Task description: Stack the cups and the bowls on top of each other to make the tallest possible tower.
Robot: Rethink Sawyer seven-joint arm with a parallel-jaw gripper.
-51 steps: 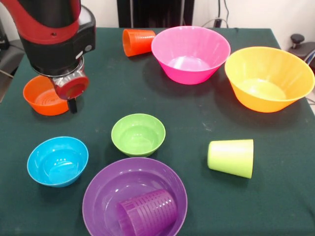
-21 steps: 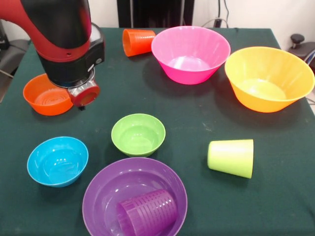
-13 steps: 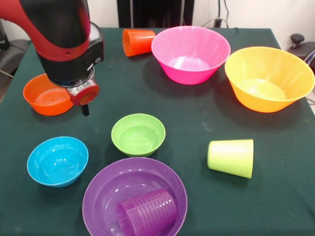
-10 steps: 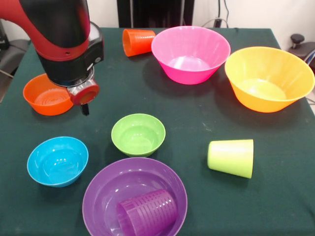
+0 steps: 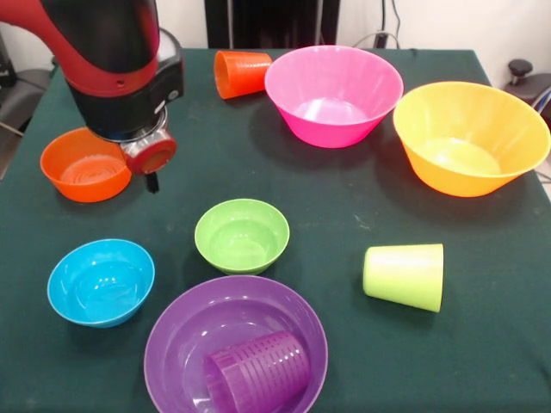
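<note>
On the dark green desk (image 5: 344, 206) only the purple cup is in a bowl yet; the other cups and bowls lie spread over it. The orange cup (image 5: 241, 72) lies on its side at about eleven o'clock from the desk's middle, its long axis across the picture and its mouth to the left, just beside the large pink bowl (image 5: 334, 93). The lime green cup (image 5: 405, 275) lies also on its side at four o'clock, its wide mouth to the right. The purple cup (image 5: 258, 374) lies on its side inside the wide purple bowl (image 5: 185, 331) at six o'clock, at the picture's bottom edge. All the bowls stand upright, openings up: the yellow bowl (image 5: 469, 136) at two o'clock near the desk's right edge, the small green bowl (image 5: 242, 234) near the middle, the blue bowl (image 5: 101, 280) at eight o'clock, the orange bowl (image 5: 82, 168) at ten o'clock, near the left edge.

The arm (image 5: 116, 64) hangs over the right rim of the orange bowl and hides part of it. Of the claw (image 5: 151, 182) only a dark tip shows (I cannot tell if it is spread or pressed together). Bare cloth lies open between the green bowl, the pink bowl and the yellow bowl.
</note>
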